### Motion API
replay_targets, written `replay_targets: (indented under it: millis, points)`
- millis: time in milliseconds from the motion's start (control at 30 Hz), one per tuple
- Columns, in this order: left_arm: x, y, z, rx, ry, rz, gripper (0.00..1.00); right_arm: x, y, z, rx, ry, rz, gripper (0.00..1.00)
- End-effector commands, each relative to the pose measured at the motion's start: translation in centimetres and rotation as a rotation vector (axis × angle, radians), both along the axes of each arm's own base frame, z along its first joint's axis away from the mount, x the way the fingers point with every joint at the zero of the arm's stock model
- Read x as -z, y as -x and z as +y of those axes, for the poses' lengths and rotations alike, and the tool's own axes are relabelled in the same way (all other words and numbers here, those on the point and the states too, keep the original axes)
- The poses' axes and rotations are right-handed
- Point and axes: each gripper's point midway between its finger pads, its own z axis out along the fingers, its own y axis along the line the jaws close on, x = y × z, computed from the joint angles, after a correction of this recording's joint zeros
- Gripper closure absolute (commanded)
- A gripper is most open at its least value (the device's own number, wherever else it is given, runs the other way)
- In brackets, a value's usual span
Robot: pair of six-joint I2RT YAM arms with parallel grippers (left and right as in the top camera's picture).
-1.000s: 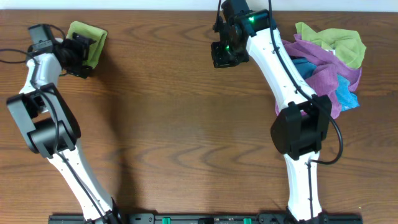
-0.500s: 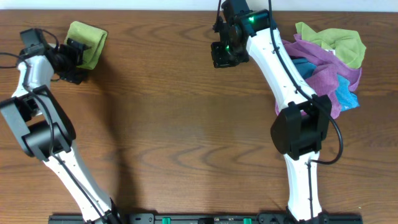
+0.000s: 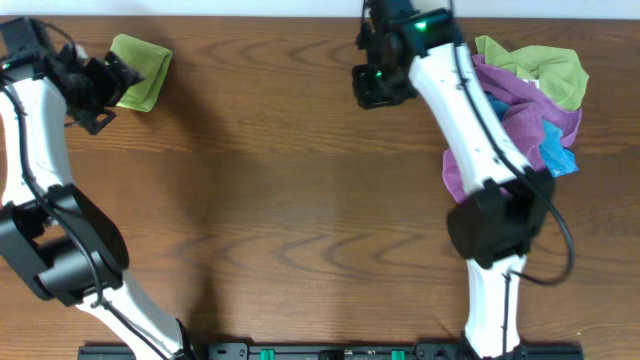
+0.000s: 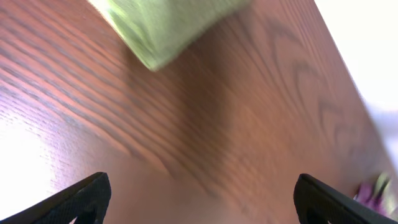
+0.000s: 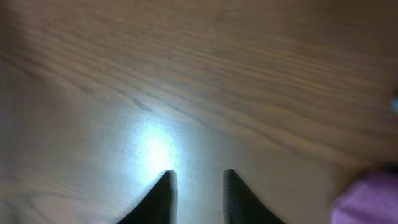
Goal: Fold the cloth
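I take the heap of crumpled purple, lime-green and blue cloths [image 3: 528, 100] at the far right of the brown wooden bench [image 3: 300, 210] as my mark. The folded lime-green cloth [image 3: 142, 72] lies well apart from that heap, at the opposite far corner. It is a neat, small rectangle, so I judge that piece done and set aside.

My left pincer [image 3: 98, 85] sits on the side of the folded cloth away from the heap, just beside it. In the left wrist view the pincer [image 4: 205, 193] is spread wide with nothing between its tips. The folded cloth [image 4: 165, 25] shows ahead of them and clear of both.

My right pincer [image 3: 378, 88] hovers between the heap and the folded cloth, much nearer the heap. In its own view the pincer [image 5: 198, 199] is narrow, its tips a slim gap apart and gripping nothing. Bare wood lies below, and a corner of purple cloth [image 5: 368, 198] from the heap shows at the edge.

So I judge myself to be between pieces, with the step in hand being to fetch the next cloth from the heap. That calls for my right pincer to swing toward the heap, spread wider, and pinch a single top layer, not a bunch. Then it should draw the piece onto the bare wood beside the heap. My left pincer should come over from its corner to help flatten it.
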Motion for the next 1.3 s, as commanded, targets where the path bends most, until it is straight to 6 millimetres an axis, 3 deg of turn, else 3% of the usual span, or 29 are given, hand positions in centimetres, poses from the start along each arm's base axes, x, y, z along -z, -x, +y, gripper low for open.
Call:
replay_targets:
  millis: [0, 67, 300, 400, 500, 633, 933, 1033, 1067, 1100, 1267]
  points:
    - [-2.8, 0.9, -2.0, 0.148, -0.109, -0.058, 0.05, -5.1, 1.0, -1.9, 0.011, 0.037, -0.107, 0.53]
    - [-4.5, 1.6, -3.3, 0.194, -0.130, -0.086, 0.05, -6.6, 2.2, -2.4, 0.011, 0.038, -0.116, 0.41]
    - [-11.3, 5.3, -8.1, 0.312, -0.238, -0.209, 0.05, -12.5, 6.8, -4.8, 0.024, 0.079, -0.202, 0.37]
    - [-12.6, 7.4, -9.8, 0.347, -0.262, -0.258, 0.04, -14.5, 9.1, -5.9, 0.024, 0.110, -0.251, 0.38]
    - [-12.8, 9.4, -10.9, 0.366, -0.286, -0.303, 0.05, -15.4, 11.6, -6.9, 0.024, 0.130, -0.287, 0.38]
    - [-11.9, 12.8, -12.1, 0.388, -0.312, -0.334, 0.05, -14.0, 14.9, -8.3, 0.030, 0.118, -0.342, 0.38]
    - [-6.5, 19.3, -14.6, 0.503, -0.453, -0.246, 0.04, -6.0, 21.5, -10.4, 0.085, 0.014, -0.443, 0.34]
    - [-5.2, 19.9, -15.3, 0.509, -0.445, -0.238, 0.04, -5.1, 22.4, -10.7, 0.086, -0.005, -0.467, 0.25]
    - [-5.3, 19.8, -15.4, 0.505, -0.442, -0.248, 0.05, -5.2, 22.6, -10.8, 0.087, -0.009, -0.476, 0.17]
    - [-5.6, 19.6, -15.5, 0.502, -0.442, -0.263, 0.05, -5.2, 22.7, -10.9, 0.089, -0.008, -0.481, 0.01]
    - [-5.8, 19.2, -15.6, 0.466, -0.423, -0.272, 0.05, -5.3, 22.7, -11.0, 0.092, -0.001, -0.484, 0.01]
